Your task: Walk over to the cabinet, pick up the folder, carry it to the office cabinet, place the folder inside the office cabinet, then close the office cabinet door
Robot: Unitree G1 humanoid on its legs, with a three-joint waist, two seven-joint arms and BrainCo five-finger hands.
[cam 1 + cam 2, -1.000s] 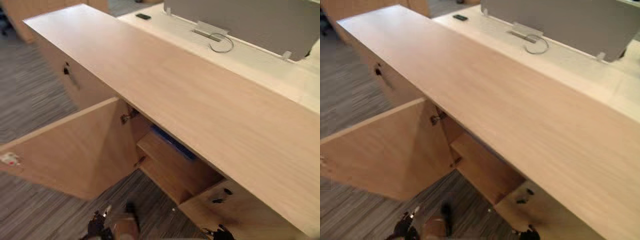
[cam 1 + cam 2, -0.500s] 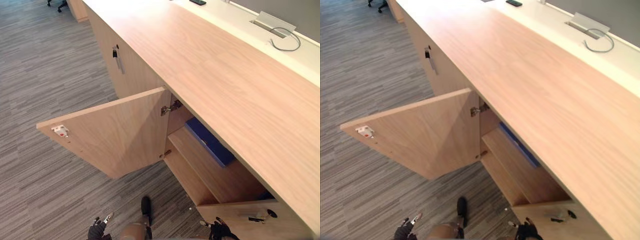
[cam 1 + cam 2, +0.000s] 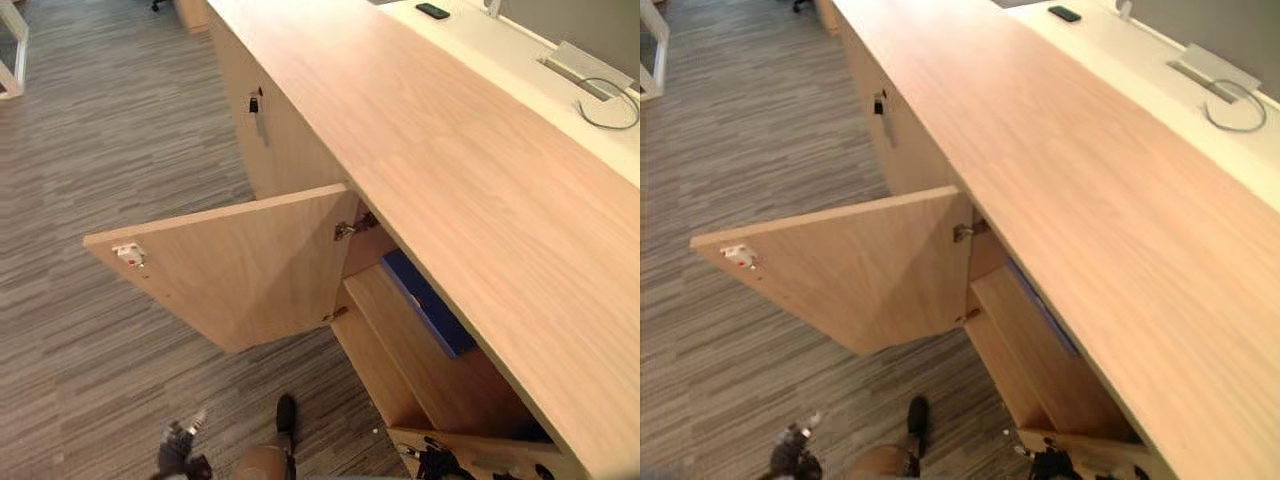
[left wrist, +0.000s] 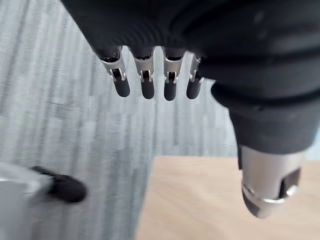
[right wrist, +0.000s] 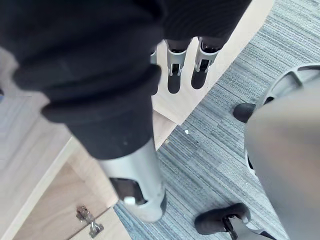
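Note:
The blue folder (image 3: pixel 430 305) lies flat on the upper shelf inside the light wood office cabinet (image 3: pixel 420 150); in the right eye view just its thin blue edge (image 3: pixel 1040 305) shows under the cabinet top. The left door (image 3: pixel 240 270) stands wide open over the carpet. My left hand (image 3: pixel 178 455) hangs low over the floor in front of that door, its fingers (image 4: pixel 146 82) straight and empty. My right hand (image 3: pixel 437 465) hangs low by the cabinet's lower right opening, fingers (image 5: pixel 175 75) relaxed, holding nothing.
A second door (image 3: pixel 480 455) stands partly open at the lower right. A key (image 3: pixel 256 103) sticks out of the closed neighbouring door. Behind the cabinet a white desk (image 3: pixel 520 55) carries a black phone (image 3: pixel 432 11) and a cable flap (image 3: pixel 590 70). Grey striped carpet (image 3: pixel 100 150) lies to the left.
The whole view has shifted, now showing more carpet and the open door from farther back. The folder lies still on its shelf. Both hands stay low and empty.

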